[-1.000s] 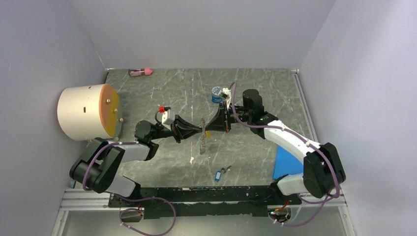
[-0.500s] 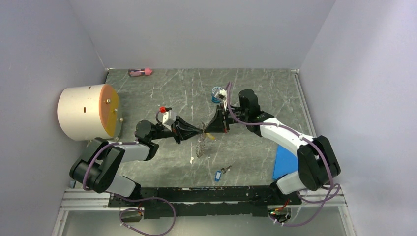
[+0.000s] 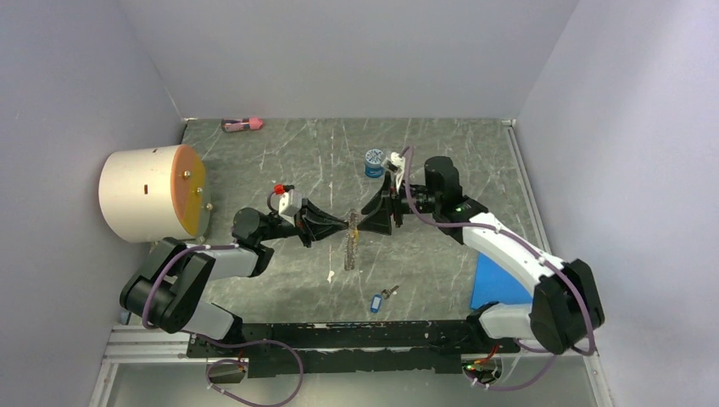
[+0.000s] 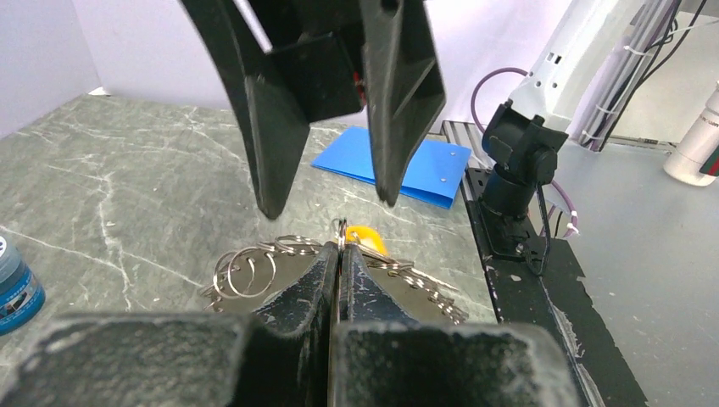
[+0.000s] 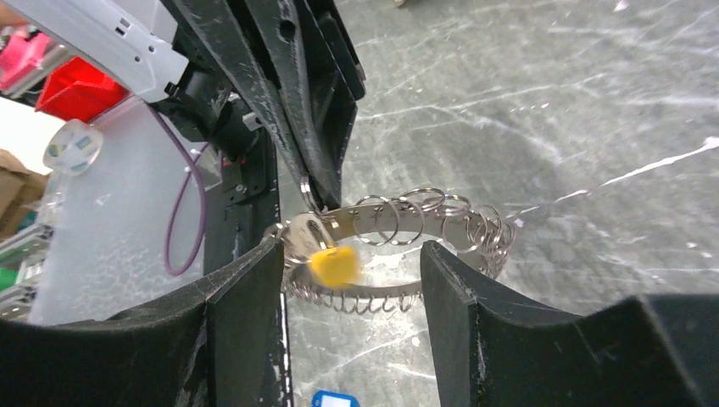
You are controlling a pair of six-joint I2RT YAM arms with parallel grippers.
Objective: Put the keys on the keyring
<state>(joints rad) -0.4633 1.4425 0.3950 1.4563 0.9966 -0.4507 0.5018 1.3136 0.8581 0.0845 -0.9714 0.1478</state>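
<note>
A grey marbled table [image 3: 280, 161] fills the enclosure. On its left side a big cream cylinder [image 3: 140, 195] lies on its side, its orange end face turned toward the middle. The two arms reach in from the near edge and meet nose to nose above the table's centre. The left gripper [image 3: 348, 225] is pinched tight on the keyring [image 3: 350, 248], its fingers pressed together with the ring's top edge clamped at their tips. The right gripper [image 5: 352, 248] faces it with its jaws spread apart and nothing between them gripped. A flat blue folder [image 3: 496, 280] lies on the right side of the table, beside the right arm. The keyring hangs from the left fingertips above the table, a thin loop strung with many small split rings. A round blue jar [image 3: 374, 162] stands beyond the grippers, and a small pink object [image 3: 242, 125] lies at the far edge. The yellow key [image 5: 332, 264] hangs at the ring right by the left fingertips, in the gap between the right fingers and touching neither; it is blurred, so I cannot tell whether it is threaded on. The blue key [image 3: 376, 303] lies on the table near the arm bases, well apart from the ring.
</note>
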